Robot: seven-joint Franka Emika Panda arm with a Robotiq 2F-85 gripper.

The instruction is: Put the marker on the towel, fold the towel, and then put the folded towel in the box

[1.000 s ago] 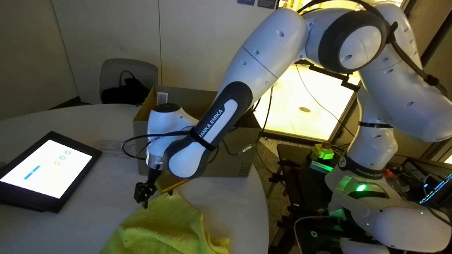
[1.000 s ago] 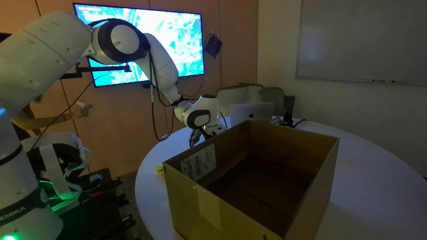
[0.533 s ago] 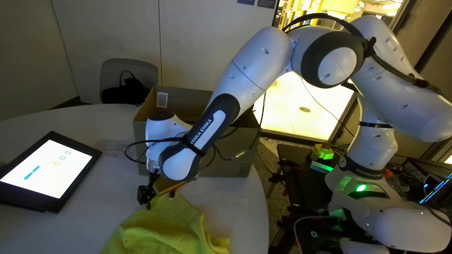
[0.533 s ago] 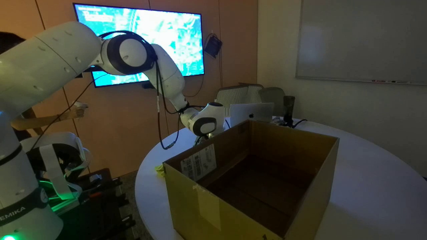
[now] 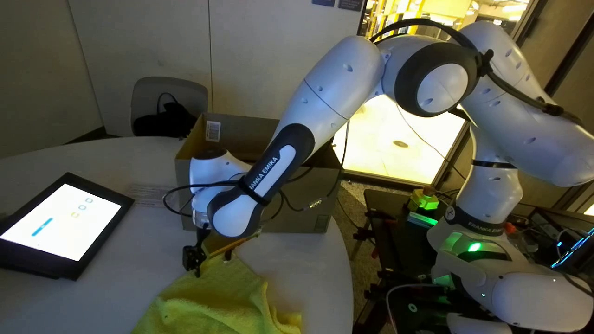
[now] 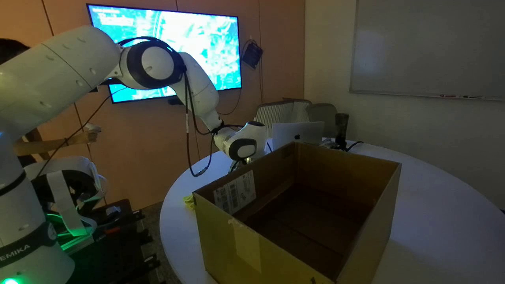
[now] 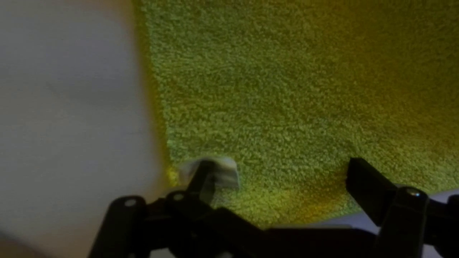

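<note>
The yellow-green towel (image 5: 209, 301) lies rumpled on the table in front of the box. It fills much of the wrist view (image 7: 269, 89), and a small corner shows past the box in an exterior view (image 6: 189, 202). My gripper (image 5: 213, 265) is low at the towel's edge near the box. In the wrist view my gripper (image 7: 279, 165) is open, its fingers wide apart over the towel, one beside a pale tag near the towel's corner. Whether the fingertips touch the cloth I cannot tell. The brown cardboard box (image 5: 297, 215) stands open behind the gripper; its inside (image 6: 315, 221) looks empty. The marker is not visible.
A dark tablet with a lit screen (image 5: 65, 222) lies on the round white table (image 5: 148, 260). A laptop (image 6: 298, 132) and a dark upright object (image 6: 341, 128) stand beyond the box. The box walls rise close beside the arm's wrist.
My arm has come down, lowering the gripper onto the towel's edge area, mostly in the first half second. Since then it has barely shifted. The towel and box look unmoved.
</note>
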